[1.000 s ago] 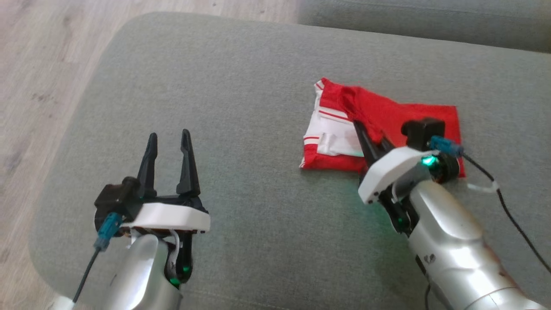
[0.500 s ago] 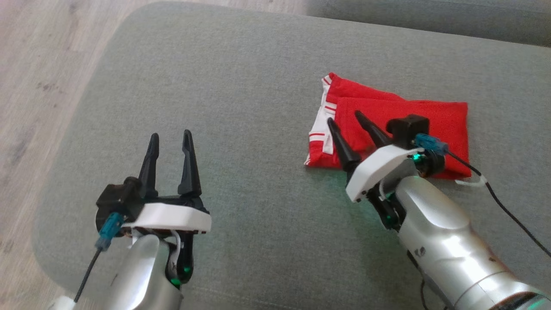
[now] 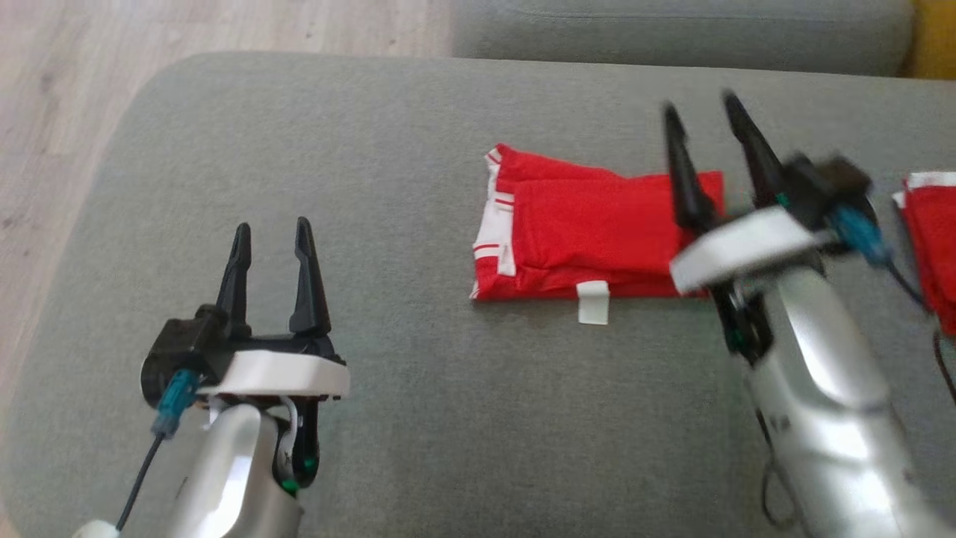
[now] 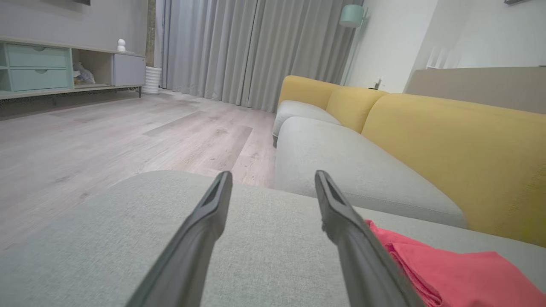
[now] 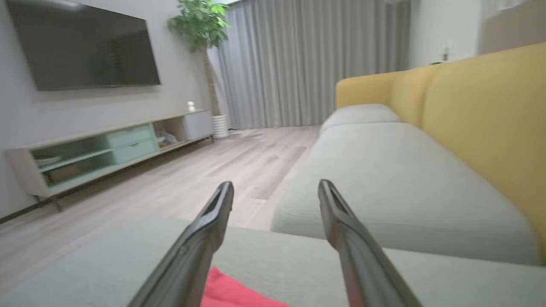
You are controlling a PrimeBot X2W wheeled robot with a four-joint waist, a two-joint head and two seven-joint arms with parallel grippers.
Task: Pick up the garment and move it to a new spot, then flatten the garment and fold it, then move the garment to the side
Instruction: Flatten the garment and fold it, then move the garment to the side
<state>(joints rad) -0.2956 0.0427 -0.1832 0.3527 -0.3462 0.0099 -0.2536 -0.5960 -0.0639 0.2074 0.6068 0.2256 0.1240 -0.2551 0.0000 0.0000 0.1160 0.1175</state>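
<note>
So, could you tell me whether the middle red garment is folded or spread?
Folded: the garment lies as a compact, layered rectangle on the cushion.

Soft, even daylight lights the scene, and shadows on the grey cushion are faint. In the head view the right gripper is smeared with blur, while the left gripper looks sharp. Pale glare sits on the silver forearm. The right wrist view is slightly soft overall.
</note>
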